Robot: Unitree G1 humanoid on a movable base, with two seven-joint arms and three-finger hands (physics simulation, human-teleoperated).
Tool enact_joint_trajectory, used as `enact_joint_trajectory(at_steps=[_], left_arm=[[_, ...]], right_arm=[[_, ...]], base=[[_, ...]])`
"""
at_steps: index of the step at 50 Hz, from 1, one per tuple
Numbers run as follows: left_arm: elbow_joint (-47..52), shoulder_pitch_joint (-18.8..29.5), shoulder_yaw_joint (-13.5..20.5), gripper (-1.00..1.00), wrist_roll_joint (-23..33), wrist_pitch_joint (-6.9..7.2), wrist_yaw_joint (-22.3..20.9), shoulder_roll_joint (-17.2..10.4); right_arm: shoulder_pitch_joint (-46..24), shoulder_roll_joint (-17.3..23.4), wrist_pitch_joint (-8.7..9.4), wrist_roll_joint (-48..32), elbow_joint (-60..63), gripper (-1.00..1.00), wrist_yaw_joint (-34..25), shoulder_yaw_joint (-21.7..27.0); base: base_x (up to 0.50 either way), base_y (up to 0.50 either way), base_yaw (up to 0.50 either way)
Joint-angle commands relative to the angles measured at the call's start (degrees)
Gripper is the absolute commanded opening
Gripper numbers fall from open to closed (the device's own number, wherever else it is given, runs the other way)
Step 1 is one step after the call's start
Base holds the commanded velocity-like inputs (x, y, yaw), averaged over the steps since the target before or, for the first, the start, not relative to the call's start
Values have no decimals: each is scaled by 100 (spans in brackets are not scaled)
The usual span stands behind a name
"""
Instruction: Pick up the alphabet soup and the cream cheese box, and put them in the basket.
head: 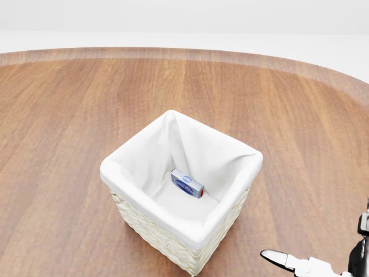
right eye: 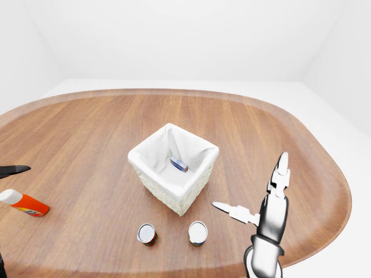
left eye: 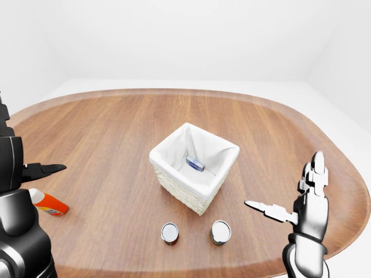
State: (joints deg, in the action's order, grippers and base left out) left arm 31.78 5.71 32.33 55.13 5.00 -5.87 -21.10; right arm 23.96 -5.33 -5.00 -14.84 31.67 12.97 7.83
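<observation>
We saw the right hand [left eye: 298, 200] with its fingers [left eye: 265, 208] spread wide apart, one pointing up and one reaching toward the basket [left eye: 194, 165], closed on nothing. It hung to the right of the basket, above the wooden table [left eye: 116, 139]. The left hand [left eye: 36, 171] we saw dark and far left of the basket, with a finger stretched out toward the basket, holding nothing. The cream cheese box [head: 187, 183] lay inside the basket on its white lining. Two cans stood just below the basket in the left-eye view, the left can [left eye: 169, 233] and the right can [left eye: 220, 231]; we could not tell which was the alphabet soup. An orange bottle [left eye: 48, 202] lay well left of the basket.
</observation>
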Motion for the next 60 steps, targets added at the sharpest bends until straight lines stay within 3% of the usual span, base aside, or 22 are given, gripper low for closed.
enact_joint_trajectory(at_steps=[1, 36, 60], left_arm=[[-150, 13, -38, 100, -47, 0, 43, 9], [-239, 46, -144, 100, 94, 0, -38, -23], [-322, 34, -158, 100, 147, 0, -5, -9]], right_arm=[[325, 118, 0, -149, -290, 100, -89, -457], [828, 731, 0, -497, -1030, 100, 93, -1440], [1155, 1063, 0, -698, -973, 100, -104, -1720]], base=[[0, 0, 0], [0, 0, 0], [0, 0, 0]])
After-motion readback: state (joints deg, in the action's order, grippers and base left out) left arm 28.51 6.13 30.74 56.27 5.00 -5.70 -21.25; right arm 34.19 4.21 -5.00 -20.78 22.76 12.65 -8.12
